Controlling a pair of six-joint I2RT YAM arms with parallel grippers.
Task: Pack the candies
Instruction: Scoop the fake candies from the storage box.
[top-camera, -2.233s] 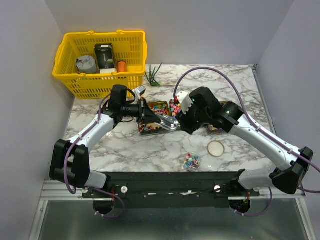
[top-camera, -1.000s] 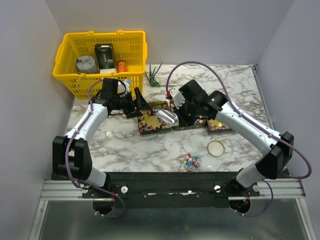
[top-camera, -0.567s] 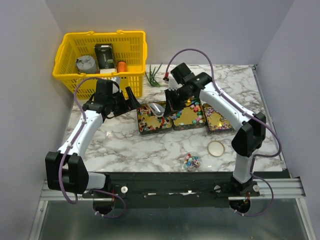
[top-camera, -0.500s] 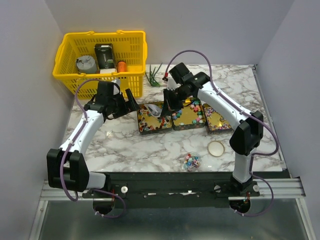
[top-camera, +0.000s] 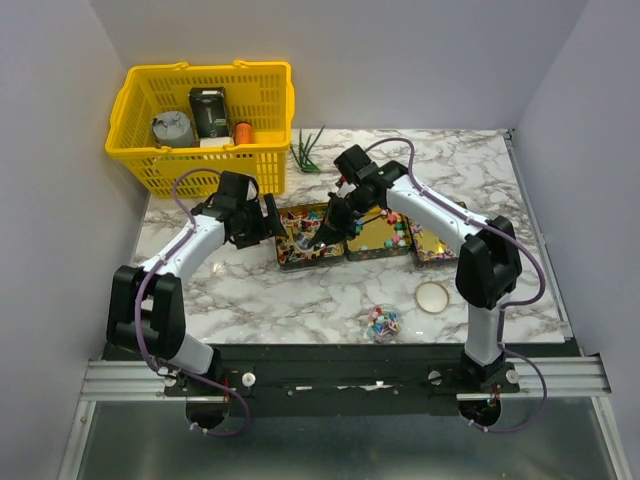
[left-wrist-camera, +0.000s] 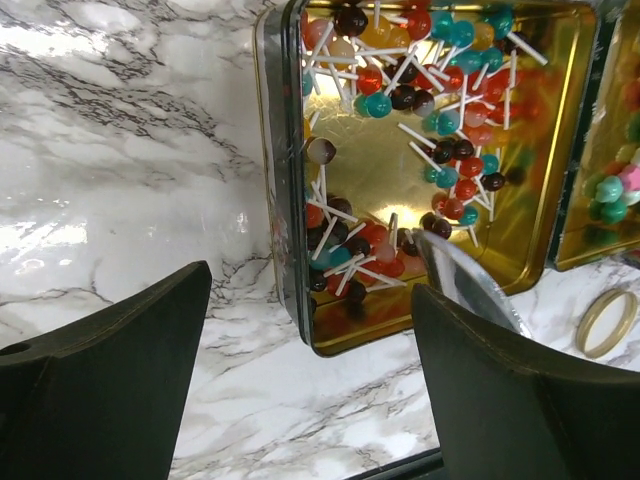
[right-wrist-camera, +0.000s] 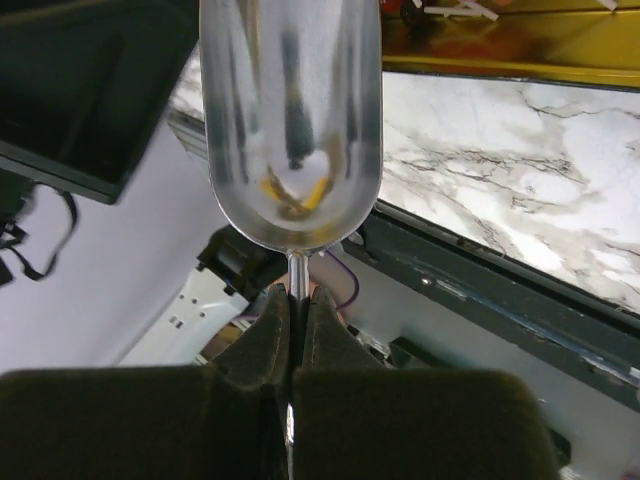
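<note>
The bench (top-camera: 300, 290) is white with wavy grey lines, like marble. The basket (top-camera: 200, 172) is bright yellow. The tin (left-wrist-camera: 385, 165) is shiny gold inside with a dark rim. The candies (left-wrist-camera: 400, 97) in it are red, teal and dark brown, on white sticks. The candies in a clear round tub are pink, blue and red. The scoop (right-wrist-camera: 290, 120) is shiny silver. The left gripper (left-wrist-camera: 310, 300) and right gripper (right-wrist-camera: 290, 310) are black. The arms (top-camera: 195, 243) are white with black joints, and their cables (top-camera: 395, 139) are purple. The plant (top-camera: 307, 152) is green. The round lid (top-camera: 432, 296) is gold.
</note>
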